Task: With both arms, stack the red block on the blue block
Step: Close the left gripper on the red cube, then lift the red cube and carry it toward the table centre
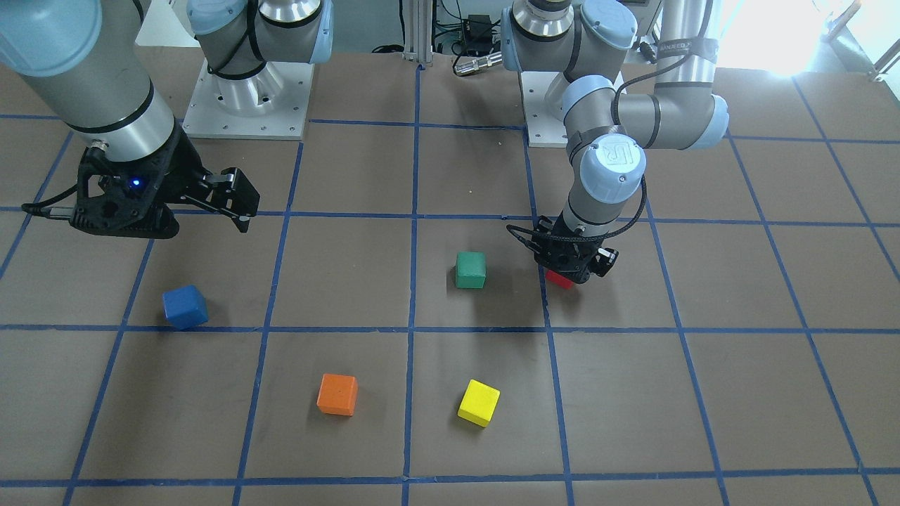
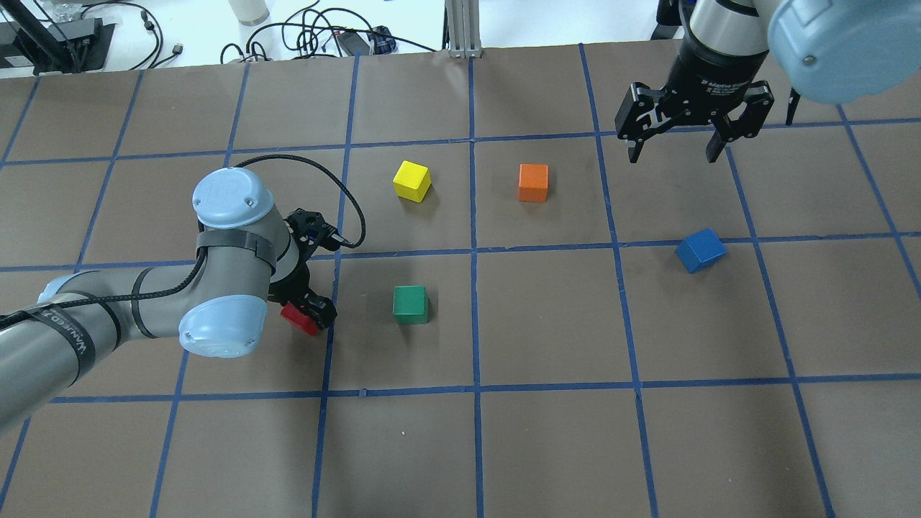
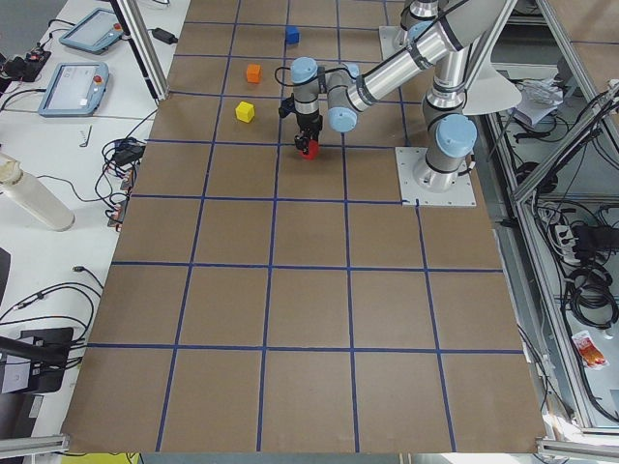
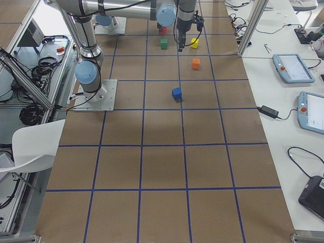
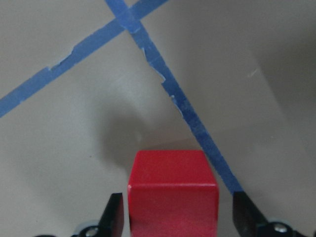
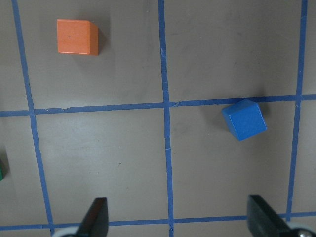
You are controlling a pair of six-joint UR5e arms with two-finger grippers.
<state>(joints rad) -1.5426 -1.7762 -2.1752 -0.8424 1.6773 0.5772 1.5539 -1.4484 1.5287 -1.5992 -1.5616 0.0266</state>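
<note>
red block sits between the two black fingers of the left gripper, which is down low at the table. the jaws are parted and not clamped: the left wrist view shows a sliver of table between the block and each finger, wider on one side. whether the block rests flat on the table cannot be told for sure. a blue tape line of the floor grid runs right beside the block. the left arm reaches in bent at the elbow, its wrist pointing down over the block. just across that tape line, in the next grid square toward the table's middle, stands a green block, apart from the gripper. farther out, on the operators' side, a yellow block and an orange block stand in neighbouring squares, well apart from each other. on the robot's right side, the blue block lies alone, turned at an angle to the grid and just beside a tape line. the right gripper hangs high above the table with its jaws spread wide and nothing between them, well apart from the blue block.
</note>
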